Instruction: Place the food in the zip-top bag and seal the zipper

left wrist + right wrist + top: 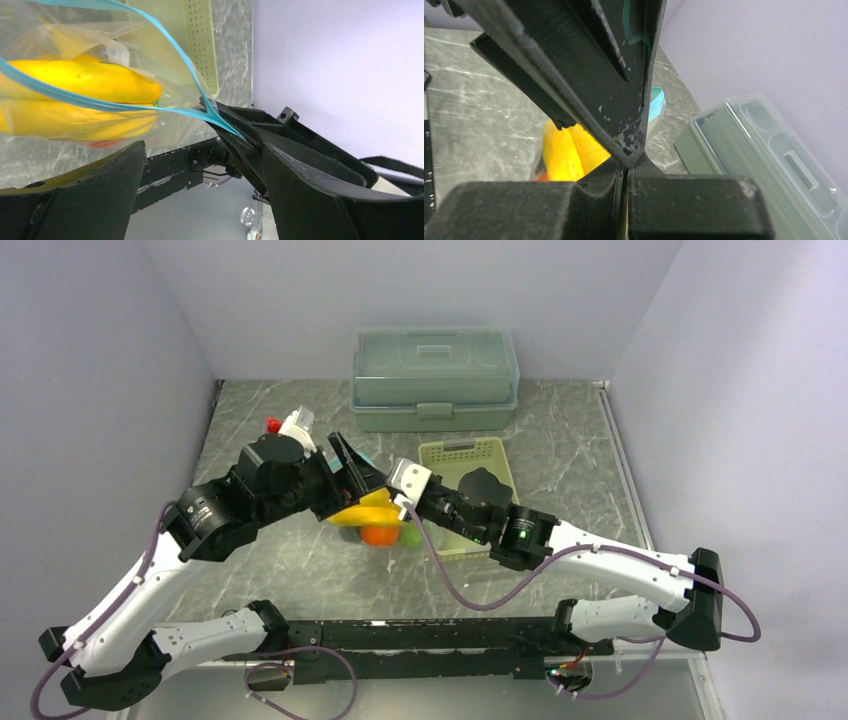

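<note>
Table (580,470): grey marbled top, walled in by pale panels on three sides.
Box (435,375): big see-through green one with its lid on, at the back of the table.
Left arm (130,590): reaches in from the near left corner toward the middle.
Right arm (620,570): reaches in from the near right, crossing over the basket.
Basket (470,452): pale green with slotted walls, in front of the box and partly under the right arm.
Bag (75,30): clear and floppy, hanging over the middle of the table just left of the basket, between the two grippers, with food inside.
Bananas (90,80): yellow, inside the bag, near its mouth.
Orange ball (378,535): at the bag's near side, beside the green fruit.
Green fruit (411,536): light green and round, just right of the ball.
Left gripper (202,150): jaws spread wide with nothing between them; the bag hangs just beyond.
Right gripper (626,175): jaws pressed together, pinching the bag's corner.
Zipper (180,55): thin teal strip; its two sides are parted over the bananas and meet at the pinched corner.
</note>
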